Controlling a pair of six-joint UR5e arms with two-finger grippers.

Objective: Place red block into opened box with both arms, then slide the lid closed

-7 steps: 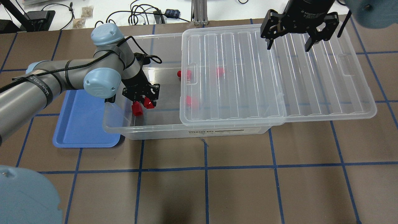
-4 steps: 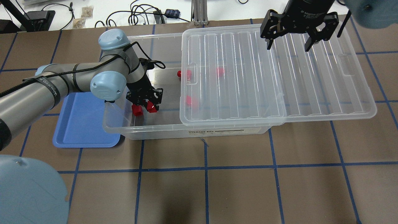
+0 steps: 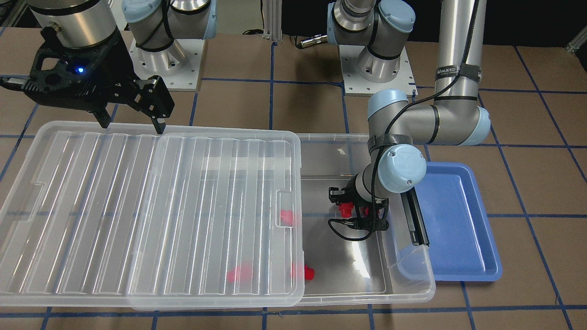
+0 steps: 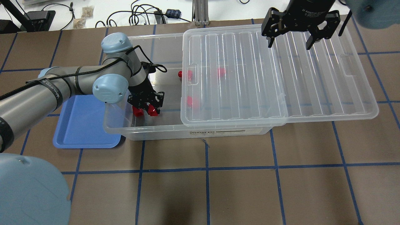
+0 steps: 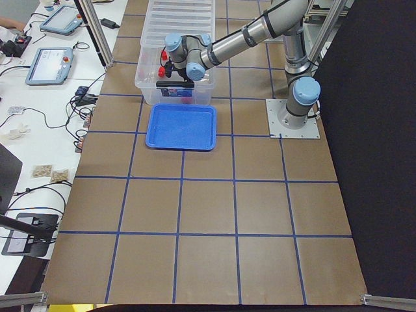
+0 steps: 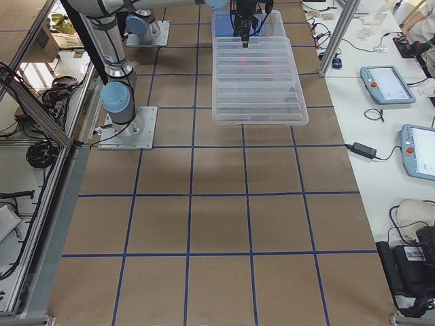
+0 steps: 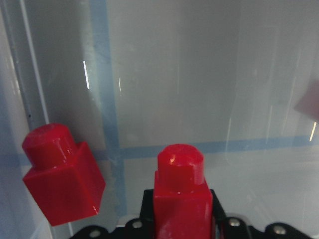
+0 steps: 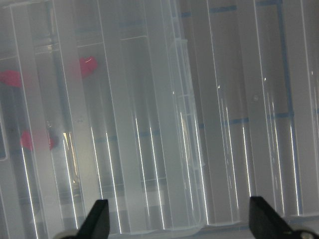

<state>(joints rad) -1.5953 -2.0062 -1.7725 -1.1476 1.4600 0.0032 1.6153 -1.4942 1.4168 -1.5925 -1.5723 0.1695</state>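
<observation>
Left gripper [image 4: 149, 107], clamped on red block [image 4: 152, 110], has edged right inside box [image 4: 162, 133]: release likely next. Right gripper [image 4: 289, 47], jaws apart, above lid [image 4: 312, 87].

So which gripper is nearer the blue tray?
Left. The left gripper is in the box, close to the tray, gripping a red block; the right gripper hovers over the lid, far from the tray.

Glossy red plastic block [image 7: 182, 196]; clear ribbed plastic lid [image 4: 250, 78]; table [image 4: 243, 190] perhaps matt.

red block [image 7: 180, 199] inside box [image 4: 156, 133], lid [image 4: 281, 78] partway open
</observation>
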